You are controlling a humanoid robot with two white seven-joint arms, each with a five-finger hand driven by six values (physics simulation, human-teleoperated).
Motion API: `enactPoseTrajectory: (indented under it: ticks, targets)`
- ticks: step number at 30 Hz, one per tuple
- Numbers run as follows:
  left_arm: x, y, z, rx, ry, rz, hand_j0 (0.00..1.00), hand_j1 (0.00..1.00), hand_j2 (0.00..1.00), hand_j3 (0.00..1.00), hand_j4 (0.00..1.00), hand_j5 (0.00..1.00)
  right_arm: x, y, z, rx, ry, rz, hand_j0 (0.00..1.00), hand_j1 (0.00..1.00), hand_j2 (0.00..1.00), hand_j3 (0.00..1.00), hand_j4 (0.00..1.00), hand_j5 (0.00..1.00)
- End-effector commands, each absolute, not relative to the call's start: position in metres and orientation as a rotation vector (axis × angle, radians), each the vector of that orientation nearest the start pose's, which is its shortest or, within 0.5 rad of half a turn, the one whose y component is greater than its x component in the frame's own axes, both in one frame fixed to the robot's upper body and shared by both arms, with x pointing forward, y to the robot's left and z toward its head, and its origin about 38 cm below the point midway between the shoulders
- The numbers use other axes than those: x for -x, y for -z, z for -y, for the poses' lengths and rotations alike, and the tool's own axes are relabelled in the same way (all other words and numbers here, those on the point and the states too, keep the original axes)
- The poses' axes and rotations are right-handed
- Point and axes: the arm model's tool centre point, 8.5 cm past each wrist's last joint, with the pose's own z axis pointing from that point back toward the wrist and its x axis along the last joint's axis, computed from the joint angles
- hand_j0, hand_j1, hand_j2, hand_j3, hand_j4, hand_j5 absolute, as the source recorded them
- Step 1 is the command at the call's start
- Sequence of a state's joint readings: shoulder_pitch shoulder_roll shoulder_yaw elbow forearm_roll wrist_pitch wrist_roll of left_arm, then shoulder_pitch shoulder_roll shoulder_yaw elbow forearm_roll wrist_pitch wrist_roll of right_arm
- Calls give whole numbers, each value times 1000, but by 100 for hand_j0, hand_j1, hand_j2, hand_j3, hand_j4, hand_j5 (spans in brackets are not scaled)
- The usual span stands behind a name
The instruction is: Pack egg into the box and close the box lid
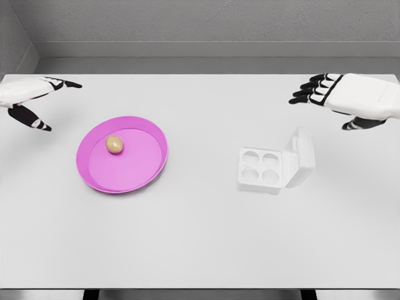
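A tan egg (114, 144) lies on a pink plate (147, 167) at the table's left-middle. To the right sits a white egg box (260, 168) with its round cups bare and its lid (300, 157) standing up on the right side. My left hand (45, 100) hovers at the far left, up and left of the plate, fingers spread and holding nothing. Above the box, at the far right, my right hand (325, 100) hangs with its fingers relaxed and nothing in them.
The white table (200, 237) reaches from a grey back wall to its front edge at the bottom of the view. Only the plate and the box stand on it.
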State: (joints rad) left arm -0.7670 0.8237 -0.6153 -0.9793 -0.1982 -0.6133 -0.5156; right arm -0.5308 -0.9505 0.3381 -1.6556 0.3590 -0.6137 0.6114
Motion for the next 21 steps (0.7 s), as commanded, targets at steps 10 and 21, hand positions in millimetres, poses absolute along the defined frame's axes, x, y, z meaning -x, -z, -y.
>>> enactPoseTrajectory:
  ticks: [10, 21]
  targets:
    - [-467, -190, -316, -207, 1974, 1307, 100, 100, 100, 100, 100, 100, -399, -310, 348, -909, 2902, -1980, 100, 100, 100, 100, 100, 100]
    - [-471, -187, -312, -215, 1983, 1294, 99, 99, 99, 99, 99, 99, -395, -320, 356, -965, 2882, -1975, 100, 100, 100, 100, 100, 100]
